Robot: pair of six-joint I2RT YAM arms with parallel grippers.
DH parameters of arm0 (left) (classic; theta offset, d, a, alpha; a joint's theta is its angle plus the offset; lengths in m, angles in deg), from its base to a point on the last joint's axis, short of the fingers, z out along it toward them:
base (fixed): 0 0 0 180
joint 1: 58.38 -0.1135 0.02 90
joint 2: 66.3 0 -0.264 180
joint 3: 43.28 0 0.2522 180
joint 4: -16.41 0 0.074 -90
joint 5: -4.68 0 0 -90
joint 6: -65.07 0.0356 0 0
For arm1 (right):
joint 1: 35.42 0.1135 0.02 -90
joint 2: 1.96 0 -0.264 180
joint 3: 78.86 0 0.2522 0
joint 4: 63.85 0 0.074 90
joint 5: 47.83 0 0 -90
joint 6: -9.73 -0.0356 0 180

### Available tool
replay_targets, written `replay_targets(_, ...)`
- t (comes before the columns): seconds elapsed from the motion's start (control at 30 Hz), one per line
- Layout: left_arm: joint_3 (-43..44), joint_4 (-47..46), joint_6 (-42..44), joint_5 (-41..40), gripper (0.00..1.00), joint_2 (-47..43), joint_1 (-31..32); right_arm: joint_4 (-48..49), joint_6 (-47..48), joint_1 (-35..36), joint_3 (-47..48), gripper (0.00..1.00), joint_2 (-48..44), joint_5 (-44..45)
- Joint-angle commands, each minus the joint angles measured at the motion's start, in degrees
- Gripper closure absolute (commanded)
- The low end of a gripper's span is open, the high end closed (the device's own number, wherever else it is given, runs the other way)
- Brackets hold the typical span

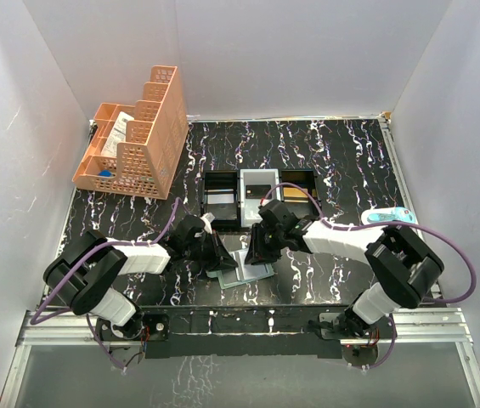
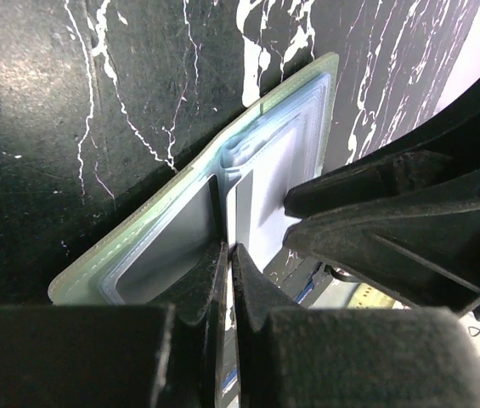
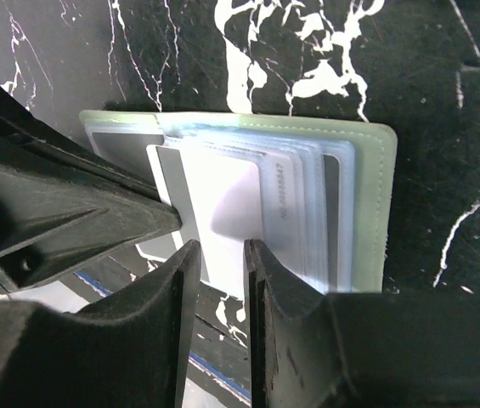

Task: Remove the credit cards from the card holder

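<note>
Two pincers: left pincer (image 2: 227, 248) shut, pinning card holder (image 2: 284, 144); right pincer (image 3: 221, 251) slightly parted astride white card (image 3: 231, 195). Pinch squarely, draw straight back.

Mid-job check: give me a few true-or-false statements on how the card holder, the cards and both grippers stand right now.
1. The card holder lies open on the table between the two grippers. True.
2. The left gripper has its fingers spread wide. False: they are shut, pinching at the holder's inner fold.
3. A white card sticks out of the holder toward the right gripper, whose fingers show a gap. True.
4. The card holder sits inside the three-compartment tray. False: it lies on the table, nearer the arms than the tray.
</note>
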Motion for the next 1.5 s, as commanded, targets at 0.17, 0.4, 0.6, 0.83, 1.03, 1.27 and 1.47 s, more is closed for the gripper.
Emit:
replay_targets(0.17,1.6,5.6,3.3,0.8,1.0,-1.4,-0.3,-4.7,1.0,0.2,1.7,0.78,3.7,6.7)
replay_targets(0.4,0.9,5.0,3.6,2.0,1.0,-2.5,-1.4,-5.3,-0.1,0.3,0.8,0.82,3.6,8.5)
replay_targets(0.6,-0.5,4.3,3.7,3.8,1.0,-3.5,-2.8,-5.1,-0.1,0.3,0.2,0.86,4.0,8.6)
replay_targets(0.83,0.7,2.8,5.2,8.3,1.0,-1.3,-4.5,-4.3,-0.2,0.2,0.4,0.89,4.9,7.8)
replay_targets(1.03,0.1,4.7,6.0,8.0,1.0,-2.2,-4.7,-4.5,-0.2,0.3,0.3,0.9,5.1,8.2)
replay_targets(1.27,-0.2,6.1,6.2,7.5,1.0,-3.3,-5.0,-4.0,1.0,0.3,1.7,0.88,3.2,7.0)
replay_targets(1.47,1.7,7.1,7.1,7.6,1.0,-2.8,-5.0,-3.4,3.3,0.3,5.9,0.81,-1.7,4.1)
